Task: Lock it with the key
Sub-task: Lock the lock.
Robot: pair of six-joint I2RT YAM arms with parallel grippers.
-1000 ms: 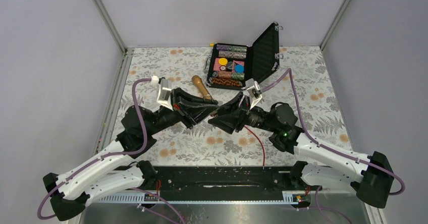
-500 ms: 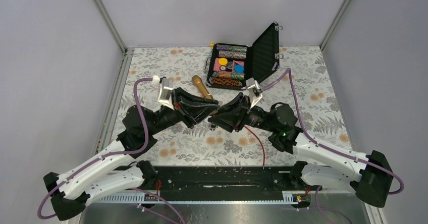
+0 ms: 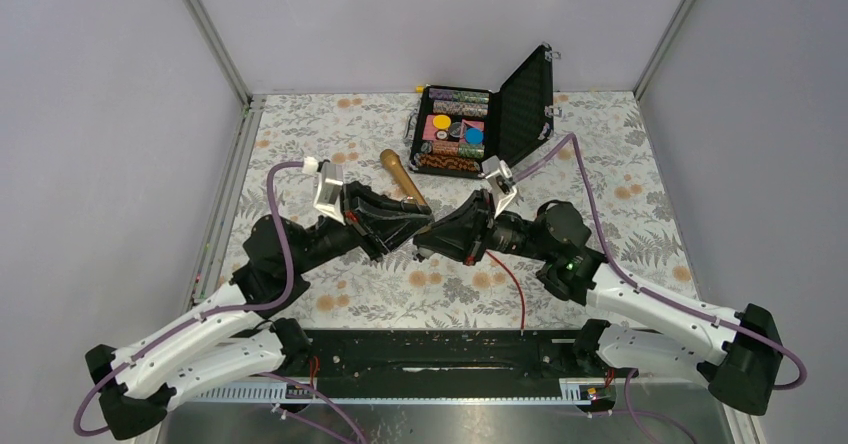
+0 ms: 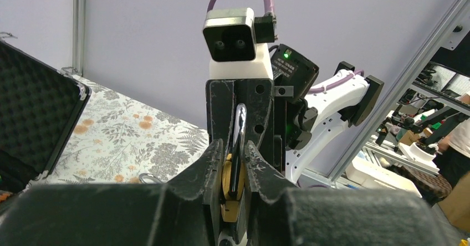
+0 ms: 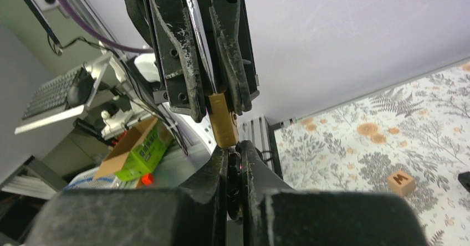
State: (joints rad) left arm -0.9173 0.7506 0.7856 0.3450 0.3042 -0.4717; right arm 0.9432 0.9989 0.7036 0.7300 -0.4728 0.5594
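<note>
Plainly, the brass padlock (image 5: pixel 223 125) sits clamped in the left gripper (image 4: pixel 233 146), its shackle between the fingers. The right wrist view alone shows its body meeting the right gripper (image 5: pixel 233 150), whose jaws pinch a thin dark key (image 5: pixel 233 174). From above, the meeting fingertips hide both, near an open case (image 3: pixel 525 104).

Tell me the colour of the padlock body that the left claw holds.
Brass-gold padlock body, clearest in the right wrist view.
</note>
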